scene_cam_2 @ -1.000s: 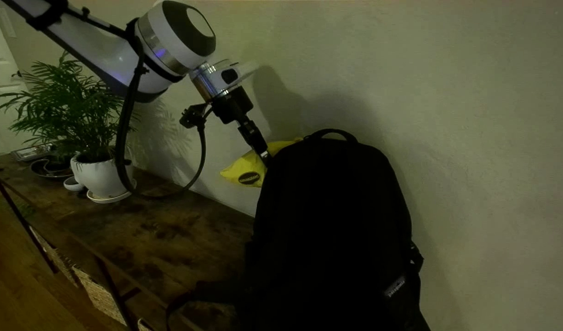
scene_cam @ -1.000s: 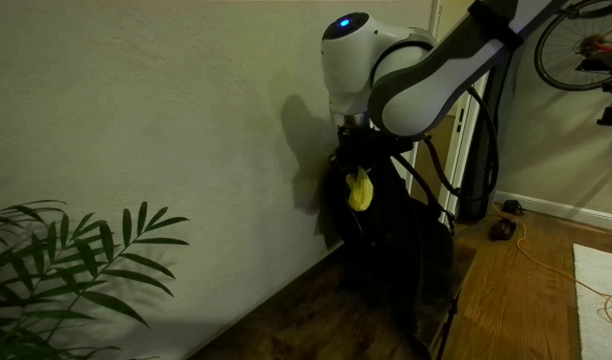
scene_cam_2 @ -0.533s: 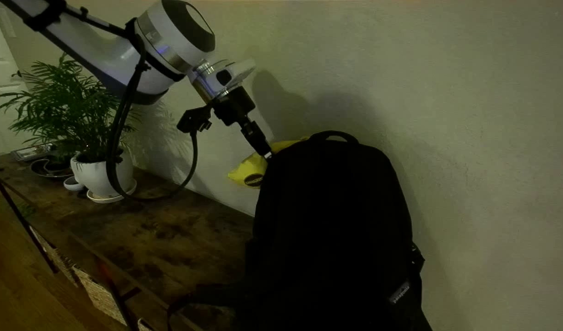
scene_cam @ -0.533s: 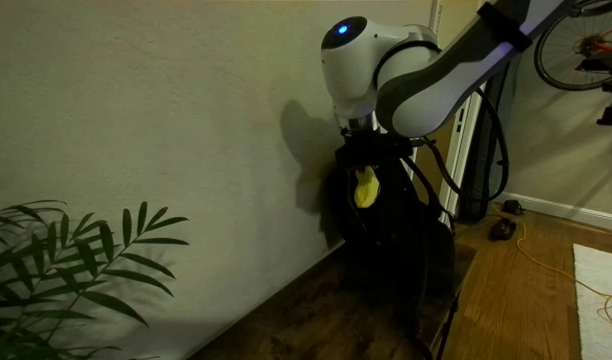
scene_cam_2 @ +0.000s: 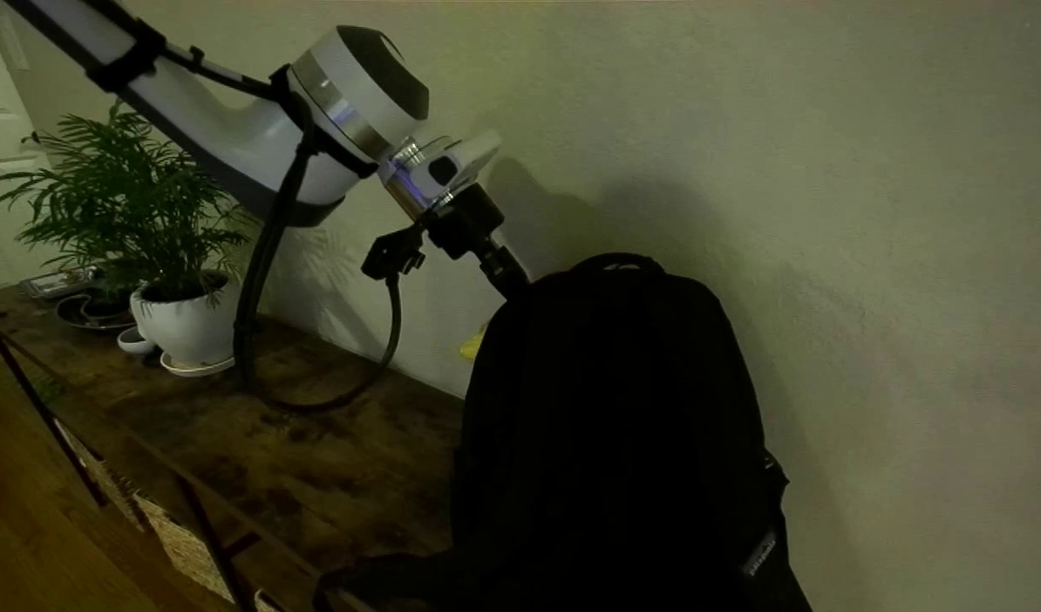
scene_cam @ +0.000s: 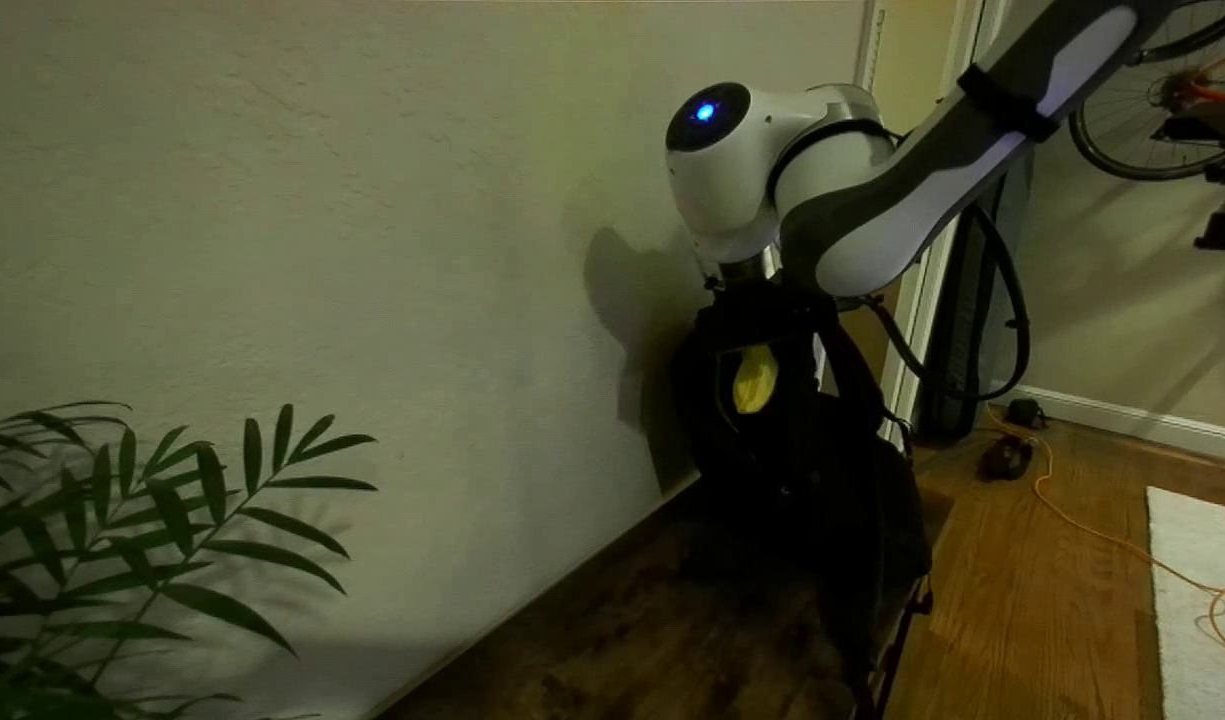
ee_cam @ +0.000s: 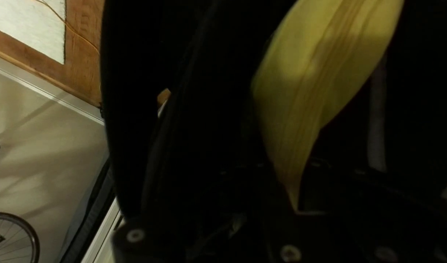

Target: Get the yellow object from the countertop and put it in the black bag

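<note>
Your pincer (scene_cam_2: 512, 279), pinching the yellow pouch (scene_cam: 755, 378), sits lower and farther right than a moment ago, leaving only a sliver past the left edge of the black backpack (scene_cam_2: 622, 425) in an exterior view, so the pouch is probably going inside.

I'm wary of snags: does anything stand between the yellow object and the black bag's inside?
Nothing visible: in an exterior view the yellow object is at the mouth of the black bag; inside is too dark to judge.
</note>
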Robot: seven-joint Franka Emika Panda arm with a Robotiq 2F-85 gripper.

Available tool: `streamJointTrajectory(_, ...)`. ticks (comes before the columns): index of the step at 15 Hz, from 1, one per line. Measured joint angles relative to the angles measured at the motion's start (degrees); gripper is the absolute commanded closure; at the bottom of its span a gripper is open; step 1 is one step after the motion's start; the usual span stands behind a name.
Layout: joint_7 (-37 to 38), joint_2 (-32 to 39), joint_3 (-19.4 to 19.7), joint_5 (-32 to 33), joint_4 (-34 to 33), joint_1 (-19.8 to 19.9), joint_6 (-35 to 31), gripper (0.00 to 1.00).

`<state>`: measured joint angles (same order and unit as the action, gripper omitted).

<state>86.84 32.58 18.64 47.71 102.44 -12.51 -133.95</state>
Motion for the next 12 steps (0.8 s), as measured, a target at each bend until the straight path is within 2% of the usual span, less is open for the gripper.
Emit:
streamJointTrajectory(7, -0.10, 5.97, -2.86, 1.89, -2.31, 4.95, -3.91, 0.96)
streamJointTrajectory(12, -1.51, 10.44, -2.91, 1.89, -6.00, 6.10, -5.17, 0.96)
